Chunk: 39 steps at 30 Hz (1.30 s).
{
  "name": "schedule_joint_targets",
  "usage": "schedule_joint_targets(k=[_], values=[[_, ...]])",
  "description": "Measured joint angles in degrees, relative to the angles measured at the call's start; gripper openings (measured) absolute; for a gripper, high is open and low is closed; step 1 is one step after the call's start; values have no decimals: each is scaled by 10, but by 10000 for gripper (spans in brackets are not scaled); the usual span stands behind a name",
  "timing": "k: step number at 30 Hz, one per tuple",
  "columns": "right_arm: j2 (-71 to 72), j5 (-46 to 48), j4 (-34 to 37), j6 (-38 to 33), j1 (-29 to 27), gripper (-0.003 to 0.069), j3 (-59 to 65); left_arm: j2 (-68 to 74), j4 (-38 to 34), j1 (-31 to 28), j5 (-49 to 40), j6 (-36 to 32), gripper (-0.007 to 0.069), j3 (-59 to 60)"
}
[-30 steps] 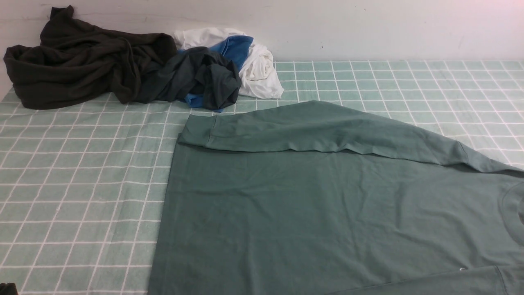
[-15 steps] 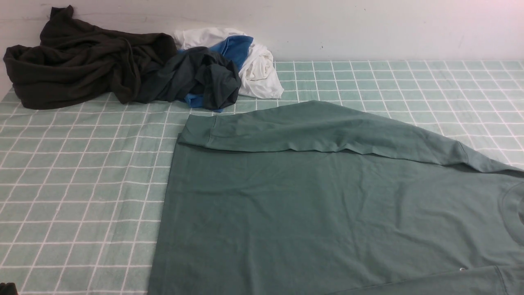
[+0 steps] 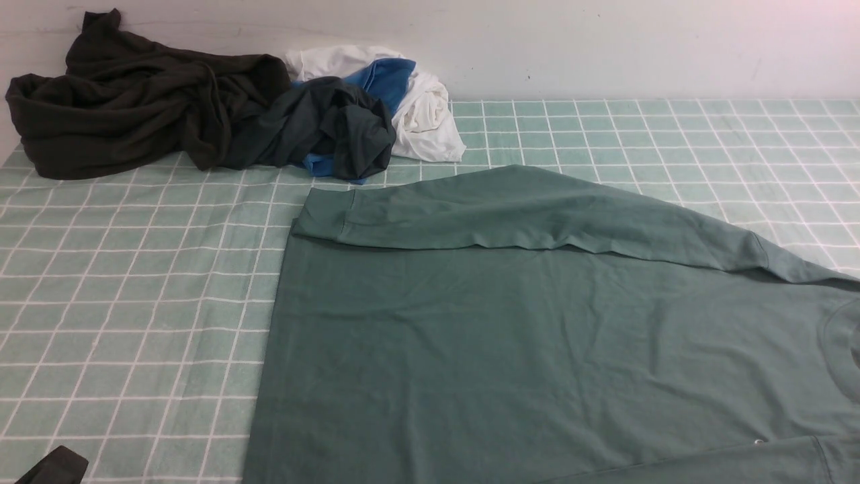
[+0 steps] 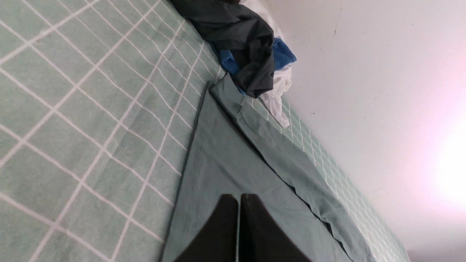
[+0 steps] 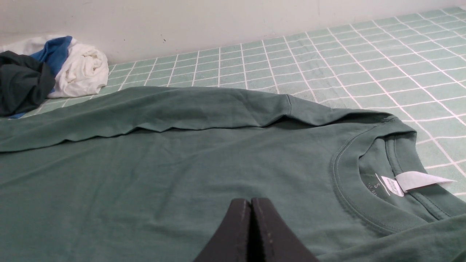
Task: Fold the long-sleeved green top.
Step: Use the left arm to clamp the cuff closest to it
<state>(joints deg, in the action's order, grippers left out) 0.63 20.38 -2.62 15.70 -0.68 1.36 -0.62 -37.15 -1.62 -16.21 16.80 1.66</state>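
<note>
front camera looked forward over the table (image 3: 121, 289); both wrist cameras sat low and near, sharing the green long-sleeved top (image 3: 537, 336).

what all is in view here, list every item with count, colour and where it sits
green long-sleeved top: 1, sage green, spread flat over the table's centre and right, far sleeve folded across the body
neck label: 1, white, inside the top's collar
dark olive-black garment: 1, crumpled at the far left by the wall
dark teal-grey garment: 1, bunched just right of the olive-black one
blue and white cloth: count unclear, heaped behind the teal-grey garment
tablecloth: 1, pale green with white grid, covering the table
wall: 1, off-white, behind the table
left pincer: 1, black, shut and empty, near left
right pincer: 1, black, shut and empty, aimed at the top's chest beside the collar
</note>
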Motion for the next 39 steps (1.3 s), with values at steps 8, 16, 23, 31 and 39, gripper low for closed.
schedule_joint_targets(k=[8, 16, 23, 31, 39], values=[[0, 0, 124, 51, 0, -14, 0, 0, -10, 0, 35, 0, -3, 0], [0, -8, 417, 130, 0, -14, 1, 2, 9, 0, 9, -162, -3, -79], [0, -67, 400, 55, 0, -14, 1, 145, 85, 0, -139, -287, -3, -227], [-84, 12, 316, -145, 0, -14, -138, 414, 297, 28, -458, -317, -3, -458], [-348, 372, 208, -331, 16, -14, -408, 606, 371, 248, -499, -318, -1, -533]])
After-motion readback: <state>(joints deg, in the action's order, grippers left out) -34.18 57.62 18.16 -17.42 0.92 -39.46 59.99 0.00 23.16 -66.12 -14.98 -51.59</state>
